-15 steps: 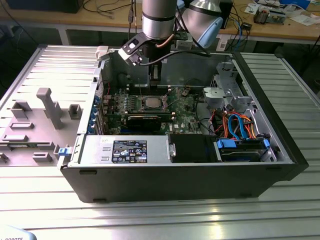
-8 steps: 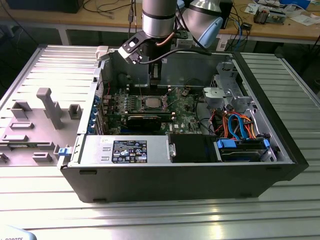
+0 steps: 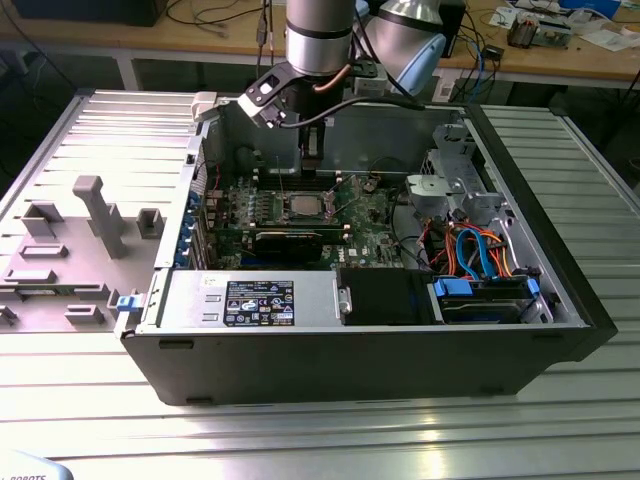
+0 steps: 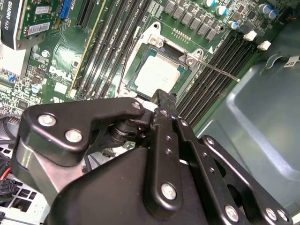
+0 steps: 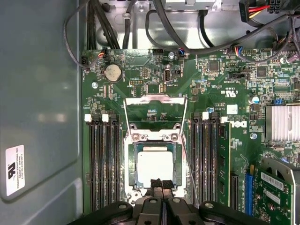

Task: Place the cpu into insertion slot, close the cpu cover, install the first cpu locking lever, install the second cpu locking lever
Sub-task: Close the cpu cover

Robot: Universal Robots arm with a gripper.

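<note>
One ribbed metal desk (image 3: pixel 300 430) was seen carrying an opened computer case (image 3: pixel 350 350), into which the robot arm (image 3: pixel 318 35) was lowered from above. Inside the case a green motherboard (image 5: pixel 220 93) was laid flat, with long black memory slots (image 5: pixel 104 159) set on both sides of the socket. The black pincer (image 5: pixel 161 183) was held low over the board, at the edge of the socket farthest from the coin battery (image 5: pixel 113 72). Its fingers were pressed narrowly together, and nothing was seen between them. The cpu cover (image 5: pixel 156 98) was swung open and tilted back on the battery side of the socket, green board being visible through its window. The insertion slot (image 5: pixel 132 157) was thus left uncovered. The cpu (image 5: pixel 155 166) was seated flat inside it, silver face up, just beside the pincer tips. One thin locking lever (image 4: pixel 220 72) was left unlatched, angled out across the memory slots.
</note>
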